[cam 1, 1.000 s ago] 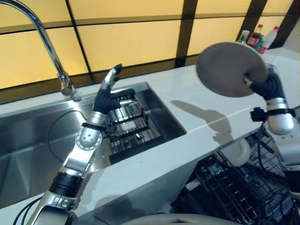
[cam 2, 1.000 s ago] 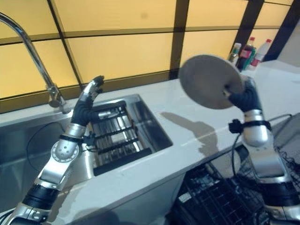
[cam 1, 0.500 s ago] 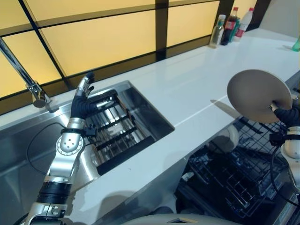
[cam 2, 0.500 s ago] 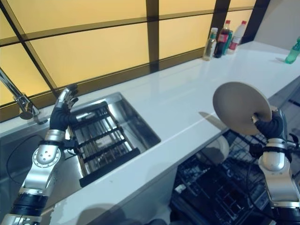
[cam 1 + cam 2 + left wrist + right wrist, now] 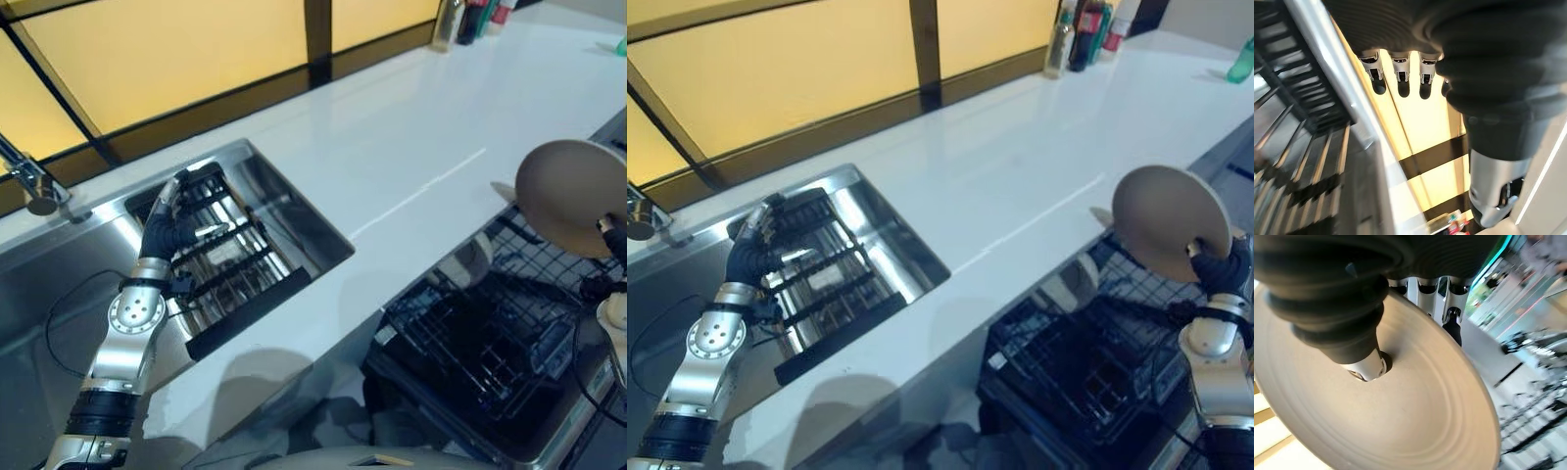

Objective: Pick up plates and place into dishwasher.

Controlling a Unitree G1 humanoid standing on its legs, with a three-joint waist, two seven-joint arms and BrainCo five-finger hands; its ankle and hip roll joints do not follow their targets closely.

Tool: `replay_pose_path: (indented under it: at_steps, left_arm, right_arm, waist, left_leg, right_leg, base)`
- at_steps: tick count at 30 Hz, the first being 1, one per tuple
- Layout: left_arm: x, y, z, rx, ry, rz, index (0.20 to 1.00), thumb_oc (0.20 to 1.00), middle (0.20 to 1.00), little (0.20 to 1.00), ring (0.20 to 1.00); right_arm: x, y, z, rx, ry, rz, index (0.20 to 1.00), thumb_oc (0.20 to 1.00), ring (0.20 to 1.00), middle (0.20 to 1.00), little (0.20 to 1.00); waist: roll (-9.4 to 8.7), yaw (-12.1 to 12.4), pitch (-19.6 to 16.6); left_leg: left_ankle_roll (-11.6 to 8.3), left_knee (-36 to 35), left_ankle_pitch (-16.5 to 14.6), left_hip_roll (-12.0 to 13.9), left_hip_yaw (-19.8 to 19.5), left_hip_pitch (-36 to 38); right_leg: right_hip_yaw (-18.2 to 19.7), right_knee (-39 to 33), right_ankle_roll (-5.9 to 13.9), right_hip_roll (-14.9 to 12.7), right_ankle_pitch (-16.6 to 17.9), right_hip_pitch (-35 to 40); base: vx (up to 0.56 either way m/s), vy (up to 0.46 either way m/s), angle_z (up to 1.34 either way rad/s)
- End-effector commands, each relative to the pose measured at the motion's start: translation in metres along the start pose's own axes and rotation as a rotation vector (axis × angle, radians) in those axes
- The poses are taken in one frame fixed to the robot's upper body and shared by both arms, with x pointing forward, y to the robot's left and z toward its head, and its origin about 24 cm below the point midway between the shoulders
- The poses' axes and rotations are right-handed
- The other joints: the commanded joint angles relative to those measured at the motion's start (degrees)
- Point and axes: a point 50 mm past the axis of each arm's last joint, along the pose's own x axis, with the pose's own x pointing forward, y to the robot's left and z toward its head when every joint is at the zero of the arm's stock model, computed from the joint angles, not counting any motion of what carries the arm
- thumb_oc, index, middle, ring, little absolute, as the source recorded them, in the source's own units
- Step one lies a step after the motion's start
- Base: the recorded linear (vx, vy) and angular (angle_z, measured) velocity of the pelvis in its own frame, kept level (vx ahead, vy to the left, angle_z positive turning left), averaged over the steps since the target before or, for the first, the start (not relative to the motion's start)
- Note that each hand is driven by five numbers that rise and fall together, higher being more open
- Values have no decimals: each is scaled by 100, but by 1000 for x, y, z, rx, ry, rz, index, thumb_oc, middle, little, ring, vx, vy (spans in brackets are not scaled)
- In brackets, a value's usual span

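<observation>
Plate (image 5: 1169, 222) in the right hand (image 5: 1221, 277) now hangs over the pulled-out dishwasher rack (image 5: 1087, 362), thumb pressed to its face and fingers curled behind its rim, the disc tilted nearly on edge. 1 second ago it was held high above the white counter (image 5: 1019, 176); since then the view has swung toward the dishwasher and the plate has come down toward the wire basket beside the counter's edge. A pale dish (image 5: 468, 262) already stands in the rack just beside the counter front. The left hand (image 5: 170, 221) idles over the black grid (image 5: 230, 269) in the steel sink (image 5: 69, 284), fingers relaxed and straight, holding nothing. The carry looks nearly done; slotting the plate upright between the tines appears to be what remains.
</observation>
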Motion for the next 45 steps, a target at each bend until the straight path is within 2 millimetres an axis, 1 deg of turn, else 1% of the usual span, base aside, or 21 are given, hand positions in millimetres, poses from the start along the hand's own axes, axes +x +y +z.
replay_pose_path:
  at_steps: [1, 5, 9, 15, 18, 23, 28, 34, 37, 41, 45]
  left_arm:
    - [14, 19, 22, 65, -87, 14, 1000, 1000, 1000, 1000, 1000]
    - [15, 21, 23, 79, -91, 12, 1000, 1000, 1000, 1000, 1000]
    - [22, 20, 30, 89, -117, 30, 1000, 1000, 1000, 1000, 1000]
    - [42, 23, 51, 95, -184, 78, 1000, 1000, 1000, 1000, 1000]
    - [50, 24, 58, 89, -208, 108, 1000, 1000, 1000, 1000, 1000]
    - [54, 20, 61, 64, -231, 146, 1000, 1000, 1000, 1000, 1000]
    - [55, 18, 68, 57, -262, 162, 1000, 1000, 1000, 1000, 1000]
    - [58, 25, 75, 49, -280, 179, 1000, 1000, 1000, 1000, 1000]
    - [59, 26, 78, 50, -285, 184, 1000, 1000, 1000, 1000, 1000]
    - [61, 26, 83, 64, -301, 173, 1000, 1000, 1000, 1000, 1000]
    - [62, 26, 86, 69, -310, 171, 1000, 1000, 1000, 1000, 1000]
  right_arm:
    - [21, -31, 28, -52, -139, -187, 200, 200, 200, 200, 200]
    - [21, -37, 20, -68, -114, -222, 200, 200, 200, 200, 200]
    - [25, -36, 24, -32, -112, -246, 200, 200, 200, 200, 200]
    - [45, -42, 45, -10, -162, -297, 200, 200, 200, 200, 200]
    - [54, -51, 59, -6, -206, -347, 200, 200, 200, 200, 200]
    - [65, -68, 81, 18, -285, -455, 200, 200, 200, 200, 200]
    - [72, -80, 98, 19, -328, -568, 200, 200, 200, 200, 200]
    - [82, -94, 113, -15, -346, -645, 200, 200, 200, 200, 200]
    - [85, -93, 119, -43, -350, -632, 200, 200, 200, 200, 200]
    - [87, -88, 122, -97, -358, -619, 200, 200, 200, 200, 200]
    - [90, -89, 127, -202, -391, -631, 200, 200, 200, 200, 200]
  waist:
    - [-63, -57, 84]
    - [-29, -99, 230]
    - [56, -180, 489]
    - [301, -345, 904]
    - [466, -433, 1107]
    - [716, -497, 1356]
    - [849, -478, 1563]
    - [908, -403, 1780]
    - [881, -367, 1807]
    - [852, -298, 1807]
    - [852, -205, 1807]
  left_leg:
    - [934, 1318, -728, -276, 100, -929]
    - [918, 1528, -770, -241, 117, -1039]
    - [904, 1826, -808, -192, 140, -1328]
    - [847, 2264, -867, -130, 198, -1946]
    - [816, 2431, -857, -125, 204, -2264]
    - [782, 2539, -815, -203, 154, -2654]
    - [756, 2556, -743, -201, 162, -2930]
    - [733, 2674, -692, -204, 44, -3214]
    - [721, 2724, -667, -182, 10, -3369]
    - [710, 2703, -583, -176, -33, -3596]
    - [702, 2677, -512, -215, -103, -3789]
  right_leg:
    - [-38, 964, 302, -9, -1186, 28]
    - [0, 1018, 329, -14, -1188, 5]
    - [53, 1167, 332, -40, -1242, -186]
    - [146, 1398, 276, -29, -1368, -711]
    - [180, 1525, 221, -15, -1440, -1001]
    - [295, 1587, 128, 25, -1474, -1357]
    - [325, 1554, 36, 34, -1433, -1573]
    - [258, 1597, -69, 44, -1369, -1779]
    - [223, 1618, -97, 42, -1334, -1913]
    - [172, 1648, -123, 35, -1285, -2135]
    - [113, 1721, -131, 20, -1258, -2354]
  base:
    - [43, -137, -6]
    - [13, -109, -10]
    - [-95, -65, -9]
    - [-153, -18, -7]
    - [-135, 30, -4]
    - [-79, 49, -13]
    - [-55, 6, -13]
    - [-12, -7, -3]
    - [-5, -40, -3]
    - [-11, -57, 0]
    - [-8, -50, 1]
